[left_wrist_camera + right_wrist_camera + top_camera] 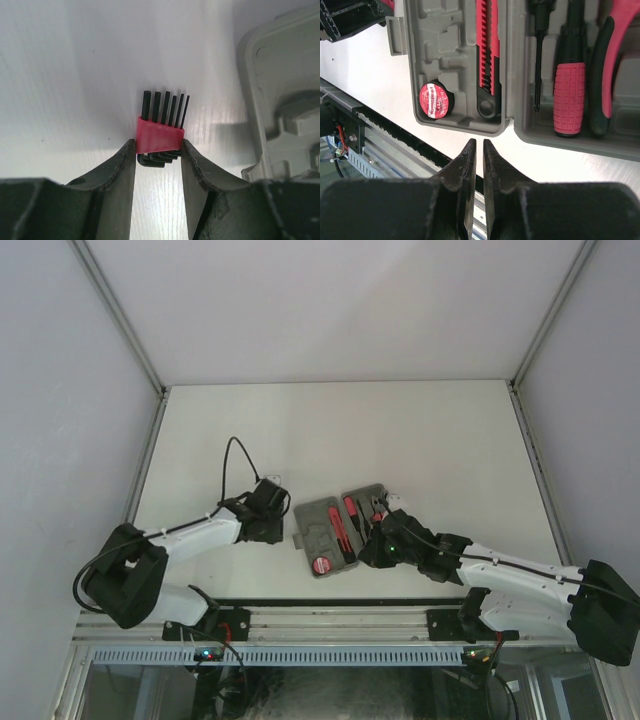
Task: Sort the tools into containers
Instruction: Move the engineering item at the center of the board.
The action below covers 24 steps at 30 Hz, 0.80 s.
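Note:
A small comb-like piece (159, 137), a red holder with black hex keys, is held just above the white table left of the grey case (280, 100). My left gripper (158, 146) is shut on its red holder, one fingertip pressed to each side. The open case (340, 525) sits between the arms. Its left half holds a round red disc (435, 100) and a long red-black tool (487, 55). The right half holds a thin screwdriver (538, 65), a short red-black driver (569, 90) and red-handled pliers (615, 65). My right gripper (479, 142) is shut and holds nothing, just off the case's near edge.
The table's near edge with a black and metal rail (385, 135) runs close under my right gripper. White walls enclose the table on three sides. The left arm's black cable (232, 465) loops above the left gripper (270, 508).

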Motion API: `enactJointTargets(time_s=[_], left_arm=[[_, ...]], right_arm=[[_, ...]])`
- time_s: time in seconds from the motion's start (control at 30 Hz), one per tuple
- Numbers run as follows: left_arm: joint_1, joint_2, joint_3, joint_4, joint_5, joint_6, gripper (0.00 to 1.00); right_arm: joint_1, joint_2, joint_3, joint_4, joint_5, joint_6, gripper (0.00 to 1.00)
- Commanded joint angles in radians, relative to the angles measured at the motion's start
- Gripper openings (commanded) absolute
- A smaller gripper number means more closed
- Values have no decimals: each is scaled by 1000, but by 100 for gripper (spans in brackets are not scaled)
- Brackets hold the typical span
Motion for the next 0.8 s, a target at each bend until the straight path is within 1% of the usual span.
enactJointTargets(time_s=[0.0,0.37,0.67,0.77], left_arm=[[-4,-53,-63,-25,41,-43,42],[-4,-167,-125,0,102,-79,43],[-4,-177,-134,-9,84,-84,43],[-4,-171,-134,-9,75,-90,41]], right_arm=[[-6,3,-1,49,-7,4,9],[-5,-6,0,72,-18,13,9],[23,17,37,88,-16,22,9],[30,24,37,86,-10,26,9]])
